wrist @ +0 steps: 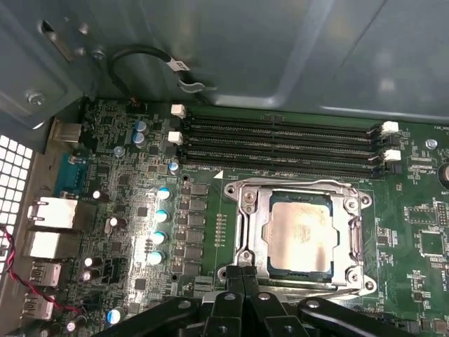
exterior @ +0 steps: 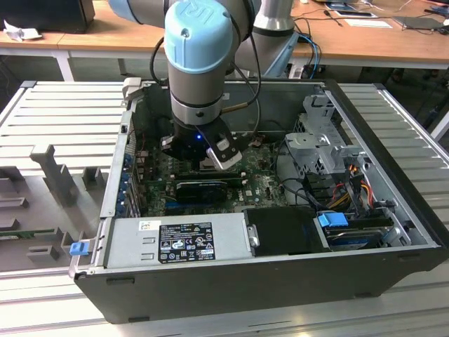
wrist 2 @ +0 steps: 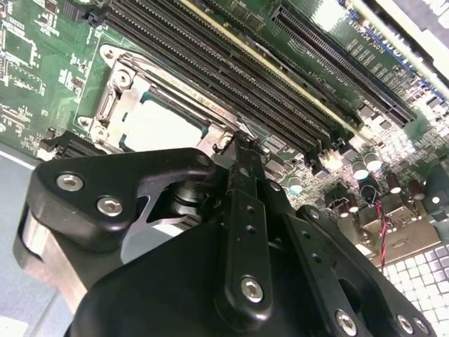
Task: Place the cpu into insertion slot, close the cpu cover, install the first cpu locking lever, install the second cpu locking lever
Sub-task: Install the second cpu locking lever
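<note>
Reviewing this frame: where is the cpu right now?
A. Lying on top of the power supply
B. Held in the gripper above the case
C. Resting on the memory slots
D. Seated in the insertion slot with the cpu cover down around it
D: in the first wrist view the cpu lies flat in the insertion slot, framed by the cpu cover, with the gripper at the socket's edge.

arm [exterior: 196,63] reaching straight down, wrist vertical; fingers [wrist: 242,281] pressed together, holding nothing

The cpu [wrist: 300,234] lies in the insertion slot [wrist: 247,232] — cpu cover [wrist: 303,191] down around it.
</note>
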### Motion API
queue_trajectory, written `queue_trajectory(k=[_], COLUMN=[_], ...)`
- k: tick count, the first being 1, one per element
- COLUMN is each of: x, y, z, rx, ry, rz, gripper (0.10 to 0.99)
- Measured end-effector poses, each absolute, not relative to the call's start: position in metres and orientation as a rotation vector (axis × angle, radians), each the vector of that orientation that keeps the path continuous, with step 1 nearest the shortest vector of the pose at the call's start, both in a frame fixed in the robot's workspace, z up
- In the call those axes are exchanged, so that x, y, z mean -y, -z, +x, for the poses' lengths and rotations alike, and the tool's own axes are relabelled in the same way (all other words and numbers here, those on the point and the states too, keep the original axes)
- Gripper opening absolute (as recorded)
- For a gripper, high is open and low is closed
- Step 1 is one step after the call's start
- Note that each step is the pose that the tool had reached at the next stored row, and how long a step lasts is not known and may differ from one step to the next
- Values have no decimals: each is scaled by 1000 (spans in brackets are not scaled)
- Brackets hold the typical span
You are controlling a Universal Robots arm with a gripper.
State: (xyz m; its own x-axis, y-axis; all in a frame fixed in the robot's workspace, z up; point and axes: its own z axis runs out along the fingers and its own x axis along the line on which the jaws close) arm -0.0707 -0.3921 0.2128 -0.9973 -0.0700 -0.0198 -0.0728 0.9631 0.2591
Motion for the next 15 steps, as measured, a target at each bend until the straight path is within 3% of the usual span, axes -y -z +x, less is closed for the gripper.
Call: queue_trajectory(k=[15], x=[392], y=[-238], z=[-49], rx=[-3103], ry=[-414], rz=[-113], gripper=[106])
